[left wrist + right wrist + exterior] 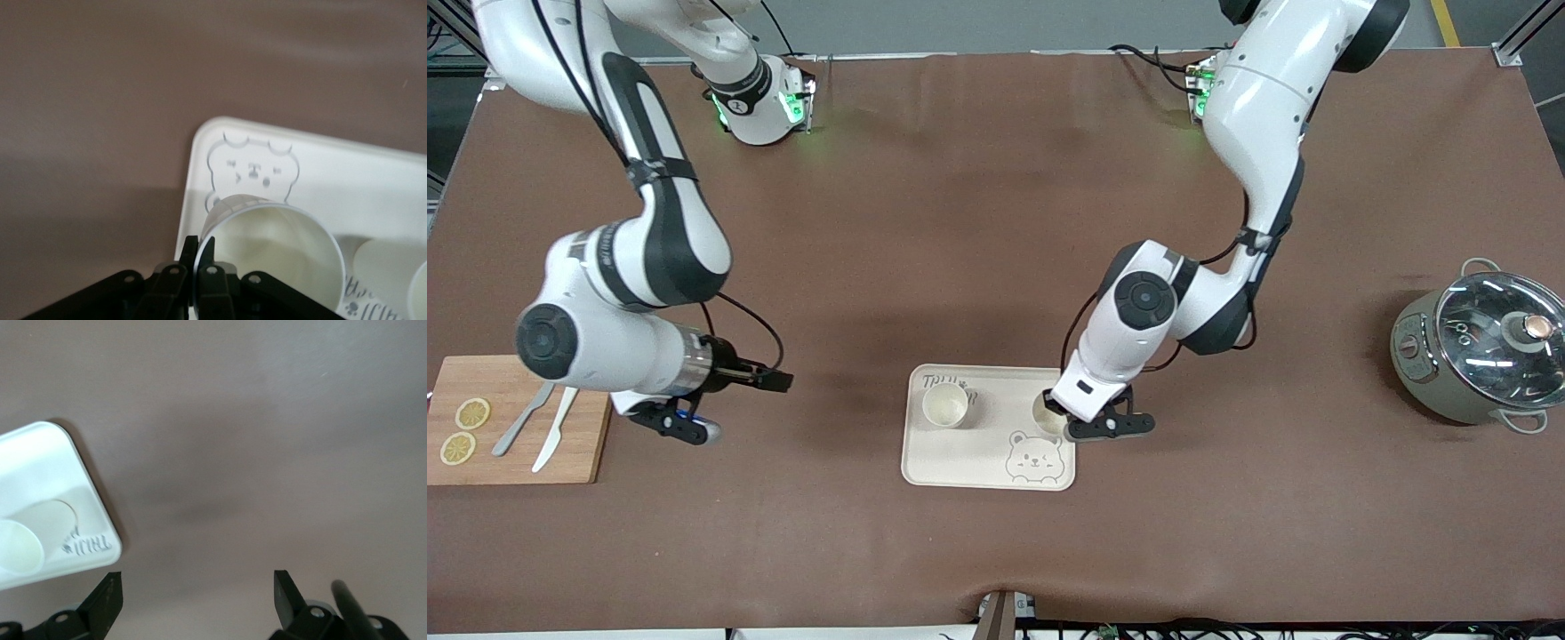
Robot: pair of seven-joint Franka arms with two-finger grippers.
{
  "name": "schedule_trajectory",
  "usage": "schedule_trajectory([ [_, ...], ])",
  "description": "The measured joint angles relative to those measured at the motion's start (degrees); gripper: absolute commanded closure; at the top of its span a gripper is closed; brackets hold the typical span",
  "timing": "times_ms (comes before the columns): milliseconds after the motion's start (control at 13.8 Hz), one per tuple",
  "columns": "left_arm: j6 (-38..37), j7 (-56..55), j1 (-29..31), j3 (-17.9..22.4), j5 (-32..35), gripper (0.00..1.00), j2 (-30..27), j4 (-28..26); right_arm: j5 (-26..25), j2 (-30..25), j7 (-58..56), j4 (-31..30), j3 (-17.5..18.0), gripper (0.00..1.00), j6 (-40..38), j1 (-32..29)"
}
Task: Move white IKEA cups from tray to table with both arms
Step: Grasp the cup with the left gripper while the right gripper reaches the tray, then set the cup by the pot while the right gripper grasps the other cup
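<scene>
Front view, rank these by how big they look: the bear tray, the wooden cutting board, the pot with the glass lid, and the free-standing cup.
1. Bear tray and wooden cutting board: look alike, unranked.
2. Pot.
3. Cup, clearly smallest.

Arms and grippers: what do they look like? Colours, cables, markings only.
Both arms are glossy white with black joint bands and round black joint caps. Thin black cables run along each. Green lights glow at both bases. The left gripper and right gripper are black, two-fingered.
</scene>
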Motion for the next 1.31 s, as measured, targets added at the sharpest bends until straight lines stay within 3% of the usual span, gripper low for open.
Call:
schedule_trajectory([
  [218, -5.8, 0.1, 5.1, 0.6, 0.0, 1.00, -5.3, -0.1, 0.3, 2.9, 10.1, 0.0, 0.1, 0.00, 6.7, 5.7],
  [508, -11.3, 1.8, 12.4, 0.7, 0.0, 1.00, -7.5, -3.6, 0.3, 6.5, 19.3, 0.0, 0.1, 0.00, 16.2, 11.9],
  [580, -11.3, 3.0, 14.1, 0.8, 0.0, 1.00, -7.7, -5.4, 0.3, 7.2, 20.3, 0.0, 0.1, 0.06, 17.3, 12.6],
  [653, -11.3, 3.9, 15.7, 0.8, 0.0, 1.00, -7.9, -7.4, 0.3, 7.8, 21.1, 0.0, 0.1, 0.20, 17.9, 13.0],
  [725, -11.1, 5.1, 17.5, 0.8, 0.0, 1.00, -8.0, -9.5, 0.3, 8.2, 22.1, 0.0, 0.1, 0.28, 18.2, 13.3],
  [1161, 0.5, 12.5, 25.1, 0.8, 0.0, 1.00, -8.2, -22.3, 0.3, 10.4, 27.2, 0.1, 0.1, 0.29, 22.4, 15.9],
  [1233, 1.6, 12.9, 25.4, 0.6, 0.0, 1.00, -8.6, -23.1, 0.3, 10.8, 27.6, 0.1, 0.1, 0.33, 22.9, 16.4],
  [1306, 1.6, 13.4, 25.5, 0.6, 0.0, 0.59, -9.0, -23.7, 0.3, 11.3, 28.2, 0.1, 0.1, 0.43, 23.7, 16.9],
])
